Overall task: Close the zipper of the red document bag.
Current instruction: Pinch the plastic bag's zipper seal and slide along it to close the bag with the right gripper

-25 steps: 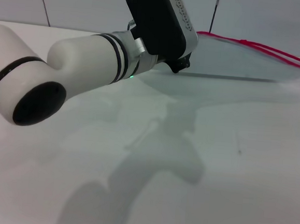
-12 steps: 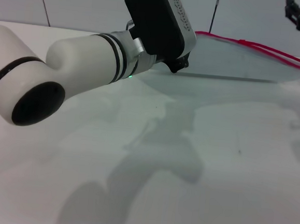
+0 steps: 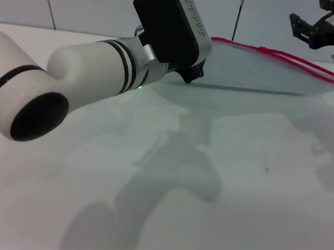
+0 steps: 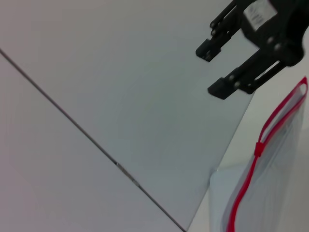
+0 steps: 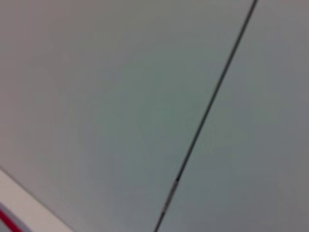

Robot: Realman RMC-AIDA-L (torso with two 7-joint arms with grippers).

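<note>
The red document bag (image 3: 258, 68) is held upright over the far side of the white table, translucent blue-grey. Its zipper (image 3: 288, 56) is a thin red strip along the top edge, gaping into two lines towards the right. The left wrist view shows the bag (image 4: 273, 193), the zipper (image 4: 241, 193) and a small slider (image 4: 259, 148). My left gripper (image 3: 193, 74) is down at the bag's left end, its black body hiding the contact. Above the bag's right end hangs my right gripper (image 3: 302, 30), open and holding nothing. It also shows in the left wrist view as the right gripper (image 4: 211, 70).
A pale panelled wall (image 3: 95, 3) with dark seams rises right behind the table (image 3: 237, 183). My thick white left arm (image 3: 72, 83) crosses the left half of the head view. The right wrist view shows only the wall (image 5: 120, 96) and a red sliver at its corner.
My right gripper has come into view at the upper right and moved left and down towards the bag. The left gripper has shifted slightly left, and the bag's left end moved with it.
</note>
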